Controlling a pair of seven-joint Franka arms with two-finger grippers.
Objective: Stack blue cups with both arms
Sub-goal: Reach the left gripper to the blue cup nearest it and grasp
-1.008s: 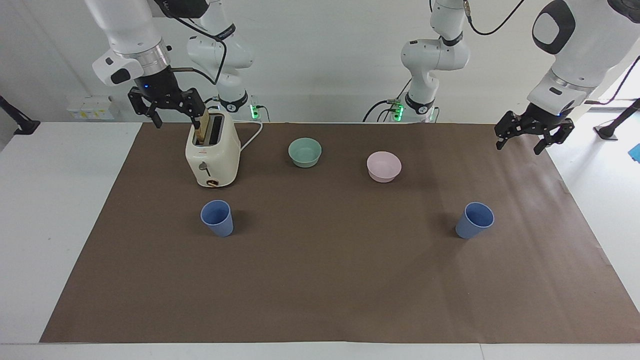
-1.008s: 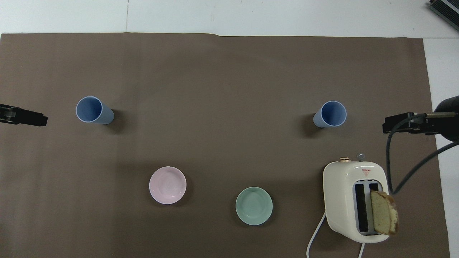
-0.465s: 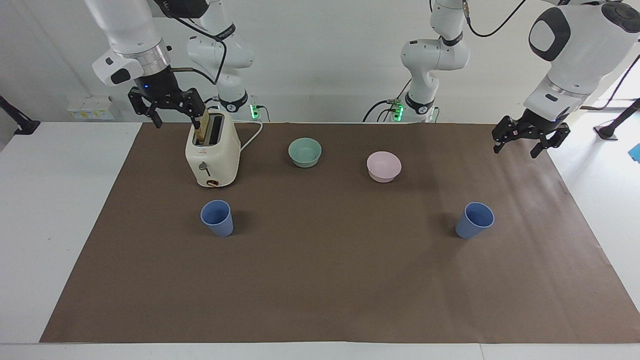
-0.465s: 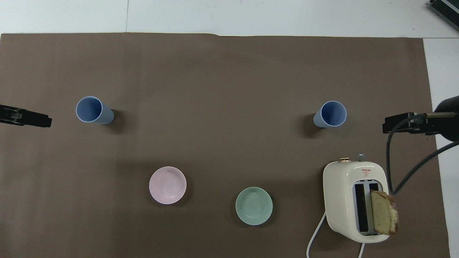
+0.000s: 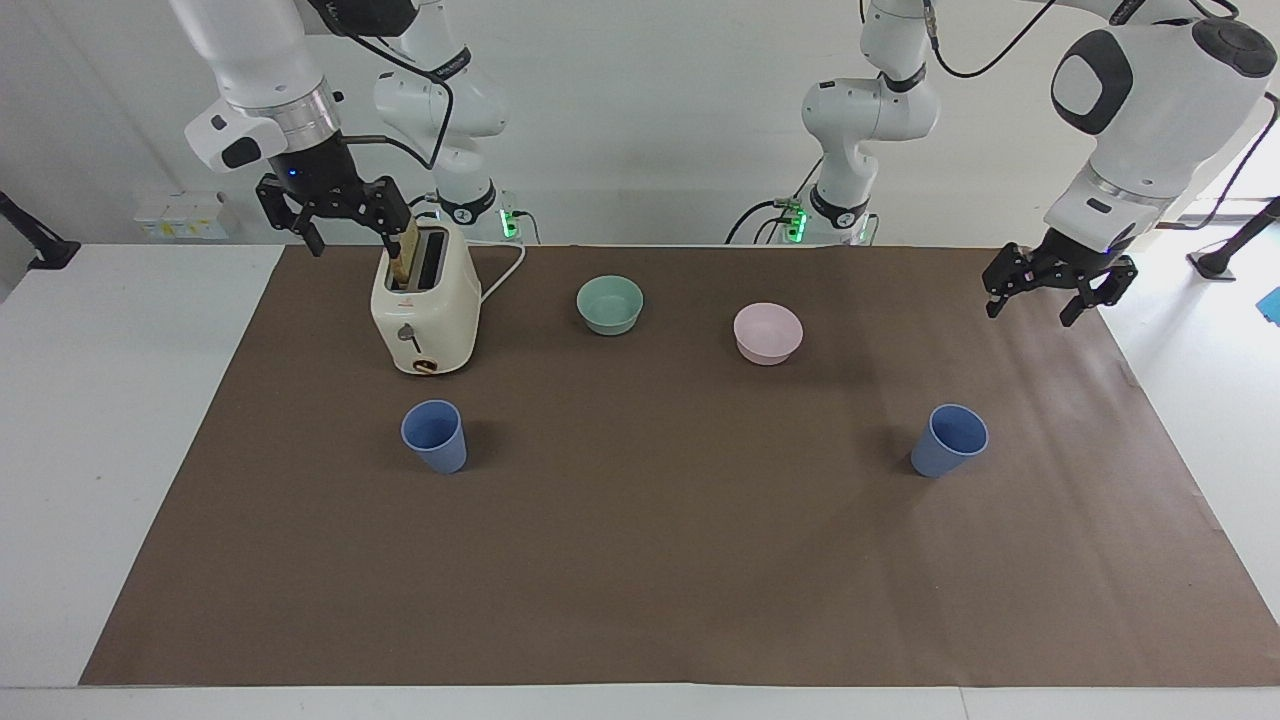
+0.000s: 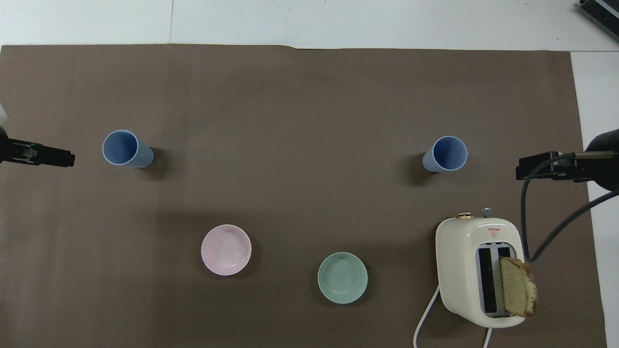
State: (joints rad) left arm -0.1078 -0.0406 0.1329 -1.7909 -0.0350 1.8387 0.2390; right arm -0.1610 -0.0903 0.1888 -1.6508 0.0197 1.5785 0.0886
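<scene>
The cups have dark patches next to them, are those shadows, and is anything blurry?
Yes: in the overhead view each small periwinkle-blue plastic cup throws a soft shadow on the brown paper mat, one toward the other cup. In the facing view the shadows are fainter. Both views look sharp; the glossy cream toaster shows only mild sheen.

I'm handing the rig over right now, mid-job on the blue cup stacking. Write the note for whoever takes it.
Left gripper: open, empty, up in the air over the mat's edge at the left arm's end.
Right gripper: open, empty, in the air beside the toaster, which has a bread slice in one slot.
Blue cups: both upright on the mat and far apart, one toward the left arm's end, the other toward the right arm's end, farther from the robots than the toaster.
Done: nothing yet; neither cup is gripped.
Left: pick up a cup, stack it in the other.
</scene>
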